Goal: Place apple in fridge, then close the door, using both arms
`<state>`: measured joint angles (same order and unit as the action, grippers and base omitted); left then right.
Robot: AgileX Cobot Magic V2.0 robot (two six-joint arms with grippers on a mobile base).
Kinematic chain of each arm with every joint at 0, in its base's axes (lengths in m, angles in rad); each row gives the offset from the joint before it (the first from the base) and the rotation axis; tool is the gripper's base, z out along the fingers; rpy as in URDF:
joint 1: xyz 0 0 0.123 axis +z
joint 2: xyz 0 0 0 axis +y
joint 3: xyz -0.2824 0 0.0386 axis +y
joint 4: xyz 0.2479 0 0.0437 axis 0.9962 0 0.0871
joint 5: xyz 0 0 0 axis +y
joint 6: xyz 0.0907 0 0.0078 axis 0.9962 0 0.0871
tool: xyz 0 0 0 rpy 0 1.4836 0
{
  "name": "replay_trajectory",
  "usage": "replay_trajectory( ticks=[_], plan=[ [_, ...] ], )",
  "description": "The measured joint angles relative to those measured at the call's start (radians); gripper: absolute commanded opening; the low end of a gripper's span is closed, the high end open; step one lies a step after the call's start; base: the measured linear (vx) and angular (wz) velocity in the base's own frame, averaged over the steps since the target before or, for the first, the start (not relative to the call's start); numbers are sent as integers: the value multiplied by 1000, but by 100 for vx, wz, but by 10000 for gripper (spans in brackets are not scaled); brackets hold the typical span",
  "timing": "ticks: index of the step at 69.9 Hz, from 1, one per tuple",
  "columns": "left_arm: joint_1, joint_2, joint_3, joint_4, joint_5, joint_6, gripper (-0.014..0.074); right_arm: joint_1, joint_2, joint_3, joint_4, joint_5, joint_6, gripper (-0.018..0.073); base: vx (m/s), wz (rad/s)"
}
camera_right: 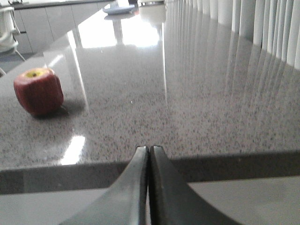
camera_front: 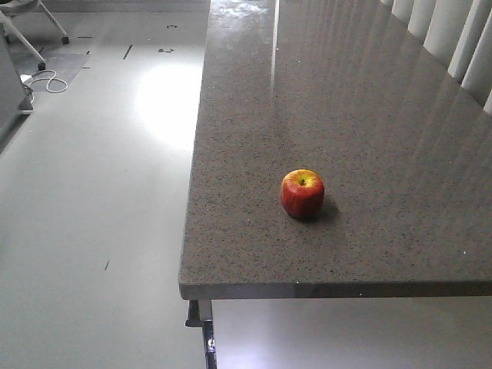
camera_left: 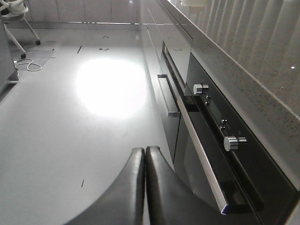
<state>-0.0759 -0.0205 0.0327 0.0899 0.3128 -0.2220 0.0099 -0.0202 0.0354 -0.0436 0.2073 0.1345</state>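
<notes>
Here's the apple (camera_front: 302, 193), sitting upright on the speckled grey bench (camera_front: 369, 108), stem dimple up and yellow showing round it, red down the sides, with a small shadow to its right. It's near the front edge, in from the left side, and nothing is touching it. The right end effector (camera_right: 149, 151) hangs just off that front edge, a little above the bench top, its two dark fingers (camera_right: 133, 187) clenched tip to tip and gripping nothing. From the right wrist view the apple lies ahead and off to the left, well apart from those tips. The left end effector (camera_left: 145, 152) is down beside the cabinet fronts, also clenched flat together and empty, pointing along the glossy grey floor (camera_left: 70, 140), where a big bright glare spreads. To its right runs a dark glass oven (camera_left: 243, 178) under the bench lip, with two silver knobs (camera_left: 201, 88) and a long silver handle (camera_left: 199, 154). Pale vertical slats (camera_front: 461, 38) line the far side of the bench. A white cable (camera_front: 48, 81) is coiled on the floor at far left, near a chair leg on a castor (camera_front: 54, 29). At the bench's far end there's something bluish and flat (camera_right: 119, 8), too distant to make out.
</notes>
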Motion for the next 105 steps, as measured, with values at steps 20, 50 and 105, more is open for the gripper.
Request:
replay_trajectory(
  ticks=[20,50,105],
  plan=[
    [0,0,0,0,0,0,-6,0,0,-1,-19,-120,-1,-9,0,0],
    [0,0,0,0,0,0,-6,0,129,-346,-20,171,-50,-9,0,0],
    [0,0,0,0,0,0,-6,0,769,-792,239,666,-418,291,0,0]
  ],
)
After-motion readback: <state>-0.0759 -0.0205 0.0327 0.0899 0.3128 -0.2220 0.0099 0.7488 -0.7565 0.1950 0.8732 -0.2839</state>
